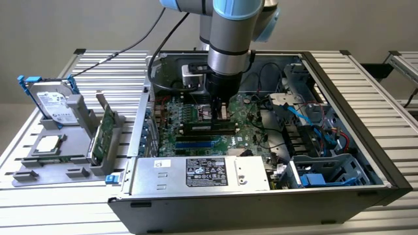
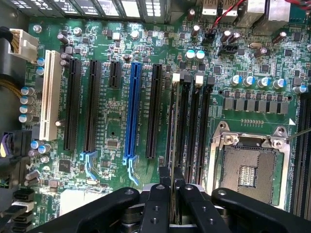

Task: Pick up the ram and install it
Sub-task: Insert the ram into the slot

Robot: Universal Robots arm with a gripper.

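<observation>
**Operator:** Where's the ram right now?

**Spotter:** Your ram (image 1: 209, 129) is inside the computer case (image 1: 356, 125). It stands on edge along the black memory slots (image 2: 199, 121), just beside the bare processor socket (image 2: 250, 167). The hand (image 2: 172, 177) is closed, fingers pinched narrow on the thin board's upper edge.

**Operator:** So which step am I on?

**Spotter:** The install, as I read it. The pick-up is done and the stick lies in line with its slot. I can't tell whether it has bottomed out.

**Operator:** What does seating call for?

**Spotter:** I'd say a straight push down with the stick parallel to the slot, since any tilt could jam one end. Look at the white latch (image 2: 176, 76) at the slot's end. I can't tell whether it stands open.

**Operator:** And the room around you?

**Spotter:** It's tight. The blue slot (image 2: 132, 111) and its black neighbours run alongside, loose cables (image 1: 297, 115) hang near the drive bays, and the power supply (image 1: 202, 172) sits close by. Outside the case, on the ribbed metal tabletop (image 1: 104, 68), a grey holder (image 1: 65, 169) carries a hard drive (image 1: 56, 105) and an expansion card (image 1: 104, 132), well apart from your hand.
</observation>
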